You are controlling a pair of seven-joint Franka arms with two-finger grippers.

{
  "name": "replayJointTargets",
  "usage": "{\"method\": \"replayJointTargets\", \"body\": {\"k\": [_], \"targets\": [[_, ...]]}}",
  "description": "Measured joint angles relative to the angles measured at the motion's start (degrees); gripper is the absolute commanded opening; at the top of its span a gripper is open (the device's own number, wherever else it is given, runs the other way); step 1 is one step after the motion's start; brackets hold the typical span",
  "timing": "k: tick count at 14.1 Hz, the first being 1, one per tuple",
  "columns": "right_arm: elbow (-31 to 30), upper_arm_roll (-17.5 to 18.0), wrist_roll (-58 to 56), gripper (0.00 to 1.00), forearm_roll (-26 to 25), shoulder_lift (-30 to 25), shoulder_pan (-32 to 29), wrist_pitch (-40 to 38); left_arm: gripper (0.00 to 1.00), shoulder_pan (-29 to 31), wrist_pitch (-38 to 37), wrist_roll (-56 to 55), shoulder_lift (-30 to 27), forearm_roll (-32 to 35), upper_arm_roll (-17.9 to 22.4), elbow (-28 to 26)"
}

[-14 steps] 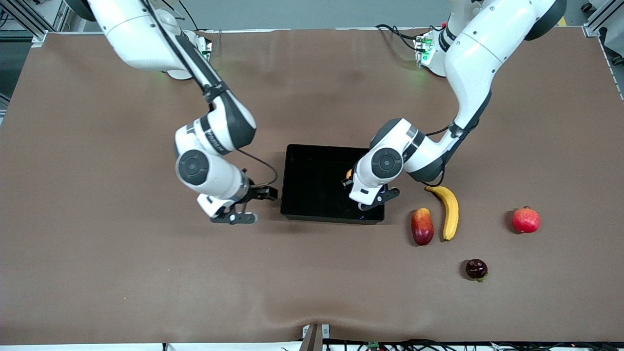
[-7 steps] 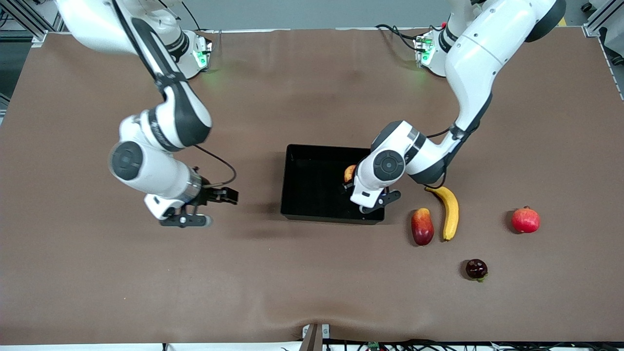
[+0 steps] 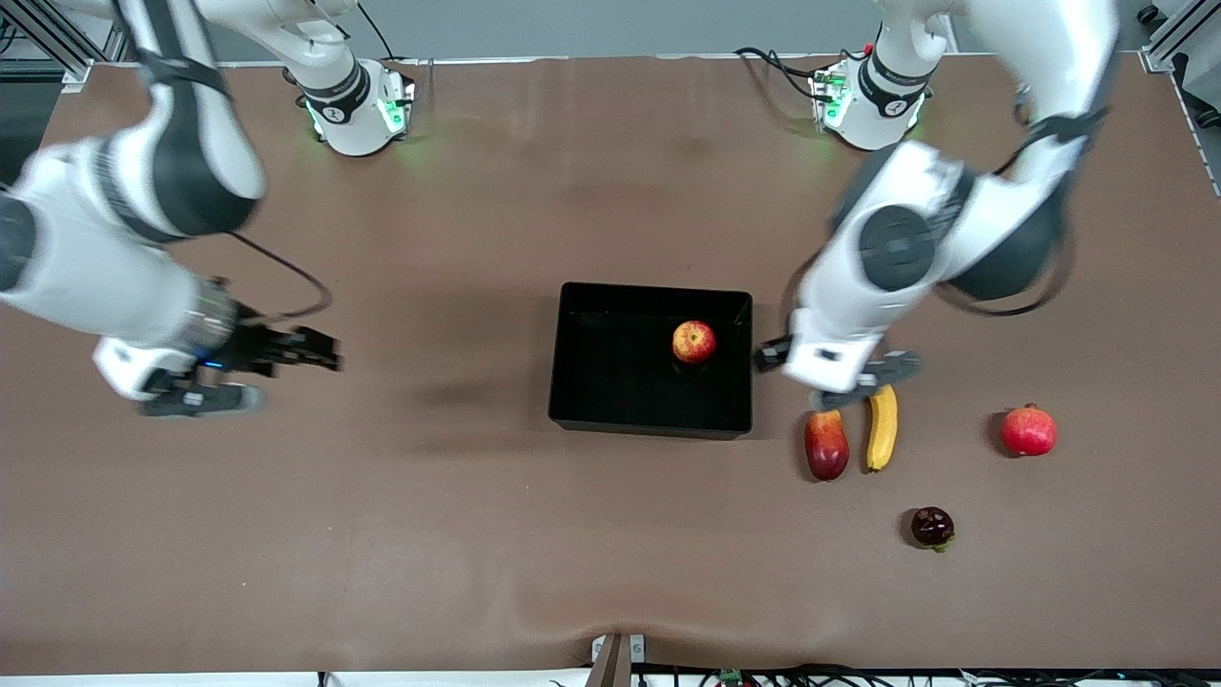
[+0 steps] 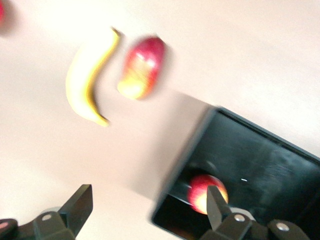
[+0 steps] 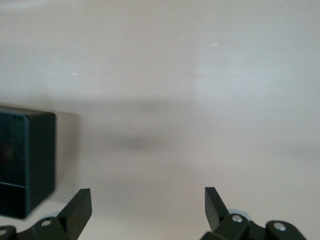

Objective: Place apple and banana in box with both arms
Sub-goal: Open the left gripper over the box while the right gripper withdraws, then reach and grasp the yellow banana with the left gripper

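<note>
Apple (image 3: 693, 342) first: one small red-and-yellow apple sits inside the box (image 3: 610, 420), toward the left arm's end of it, lying free with no gripper on it. In the left wrist view the same apple (image 4: 206, 192) rests on the dark floor of the box (image 4: 260, 155), close to a wall. One box, black and shallow, stands mid-table.

One banana (image 3: 882, 426) lies on the brown table (image 3: 477, 534), just outside the box toward the left arm's end, with a red-yellow mango-like fruit (image 3: 826, 444) just beside it, apart from it, between the banana and the box. The left wrist view shows that pair side by side, banana (image 4: 89, 80) and mango-like fruit (image 4: 142, 67), on bare table near the box's corner.

Left gripper (image 3: 839, 375) hangs over the table just beside the box's wall, above the farther tip of the banana. Its forearm comes down from a raised, bent elbow. Its fingers (image 4: 77, 207) are spread wide apart with nothing between them.

Right gripper (image 3: 224, 374) is over bare table well apart from the box, toward the right arm's end, raised high above the table. Its fingers (image 5: 77, 205) also stand wide apart and hold nothing; the right wrist view catches only a corner of the box (image 5: 25, 160).

Farther toward the left arm's end lies one red pomegranate (image 3: 1029, 430), and nearer the front camera one dark purple fruit (image 3: 932, 527). So five fruits in all, one box, two arms.
</note>
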Motion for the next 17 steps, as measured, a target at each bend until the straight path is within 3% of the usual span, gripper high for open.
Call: {"method": "replayJointTargets", "body": {"k": [2, 5, 10, 13, 15, 16, 17], "targets": [[-0.03, -3.06, -4.31, 1.0, -0.21, -2.67, -1.28, -3.0, 1.0, 5.32, -0.34, 6.73, -0.46, 0.01, 0.15, -1.82], [0.02, -3.55, -6.04, 1.0, -4.05, -7.68, -4.72, -8.62, 1.0, 10.76, 5.42, 12.31, 0.85, 0.01, 0.25, -6.35], [0.11, -1.09, -3.2, 1.0, -5.77, -14.81, -7.56, -17.97, 1.0, 15.82, 24.26, 16.34, 2.32, 4.86, 0.27, -18.83], [0.16, -0.99, -2.18, 1.0, -5.93, -15.78, -7.75, -19.2, 0.93, 18.16, 34.78, 16.61, 5.19, 8.72, 0.31, -24.46], [0.69, -1.03, -2.12, 1.0, -6.15, -15.78, -8.04, -20.23, 0.81, 19.13, 39.22, 16.61, 8.27, 11.1, 0.35, -25.6], [1.17, -1.0, -2.12, 1.0, -6.73, -15.79, -8.08, -20.51, 0.68, 19.41, 41.37, 16.61, 10.08, 11.75, 0.41, -25.77], [1.74, -0.86, -2.12, 1.0, -7.68, -15.79, -8.08, -20.94, 0.46, 19.67, 43.02, 16.61, 11.81, 12.4, 0.51, -25.78]]}}
